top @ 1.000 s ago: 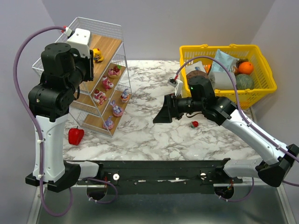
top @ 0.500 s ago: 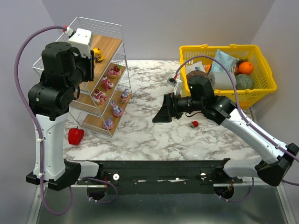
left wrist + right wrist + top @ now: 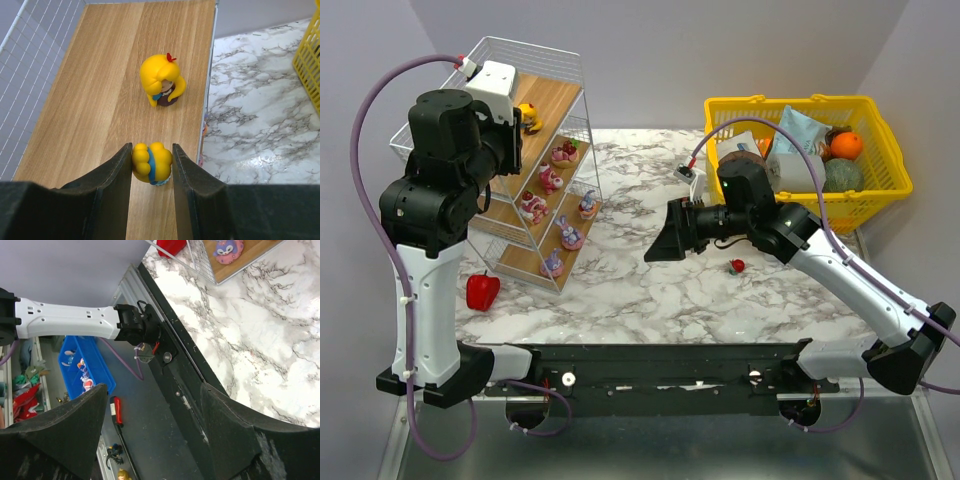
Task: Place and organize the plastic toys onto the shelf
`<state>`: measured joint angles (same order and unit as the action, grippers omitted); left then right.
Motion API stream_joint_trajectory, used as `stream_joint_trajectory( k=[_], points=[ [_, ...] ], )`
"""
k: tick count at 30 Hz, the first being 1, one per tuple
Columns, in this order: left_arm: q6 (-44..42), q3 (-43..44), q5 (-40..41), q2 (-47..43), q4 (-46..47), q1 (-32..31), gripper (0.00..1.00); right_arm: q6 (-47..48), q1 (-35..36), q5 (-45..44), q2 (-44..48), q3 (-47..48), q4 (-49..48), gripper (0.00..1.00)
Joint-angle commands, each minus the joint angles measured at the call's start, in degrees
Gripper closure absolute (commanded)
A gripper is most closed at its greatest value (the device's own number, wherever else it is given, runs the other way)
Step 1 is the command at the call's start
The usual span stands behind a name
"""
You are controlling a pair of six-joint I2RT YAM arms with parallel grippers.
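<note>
My left gripper (image 3: 152, 156) is shut on a small yellow-haired figurine (image 3: 151, 163) just above the top wooden board (image 3: 110, 90) of the white wire shelf (image 3: 570, 70). A second yellow figurine (image 3: 161, 80) with a red bow stands further along that board, and it shows in the top view (image 3: 529, 118). Several pink and purple bunny toys (image 3: 568, 235) stand on the lower boards. A small red toy (image 3: 737, 265) lies on the marble table. My right gripper (image 3: 658, 246) is open and empty, held above the table left of the red toy; it also shows in the right wrist view (image 3: 154, 390).
A red bell pepper (image 3: 482, 290) lies on the table at the shelf's near foot. A yellow basket (image 3: 880, 190) of groceries stands at the back right. The left arm (image 3: 440, 200) towers in front of the shelf. The marble table (image 3: 650, 290) ends at the black base rail.
My right gripper has drifted slightly left and away from me. My left gripper holds still with the yellow-haired figurine over the top board.
</note>
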<state>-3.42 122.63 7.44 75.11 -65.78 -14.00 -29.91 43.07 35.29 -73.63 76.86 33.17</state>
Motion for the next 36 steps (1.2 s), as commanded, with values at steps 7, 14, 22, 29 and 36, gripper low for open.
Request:
stream_joint_trajectory(
  k=[7,14,22,29,36],
  points=[
    [0.1,0.0,-1.3,1.0,-2.7,0.6,0.68,1.0,-0.4,1.2,-0.5,2.2,1.2,0.18],
    [-0.2,-0.6,-0.7,0.7,-2.6,0.6,0.62,1.0,-0.4,1.3,-0.9,2.3,1.2,0.18],
    [-0.3,-0.7,-0.1,0.5,-2.5,0.6,0.52,1.0,-0.5,1.4,-1.5,2.8,1.2,0.18],
    [-0.6,-0.9,-0.1,0.5,-2.6,0.6,0.49,1.1,-0.7,1.5,-1.9,3.1,1.3,0.18],
    [-0.4,0.1,0.7,0.1,-2.3,0.6,0.45,1.1,-0.7,1.7,-2.5,3.6,1.3,0.18]
  ],
)
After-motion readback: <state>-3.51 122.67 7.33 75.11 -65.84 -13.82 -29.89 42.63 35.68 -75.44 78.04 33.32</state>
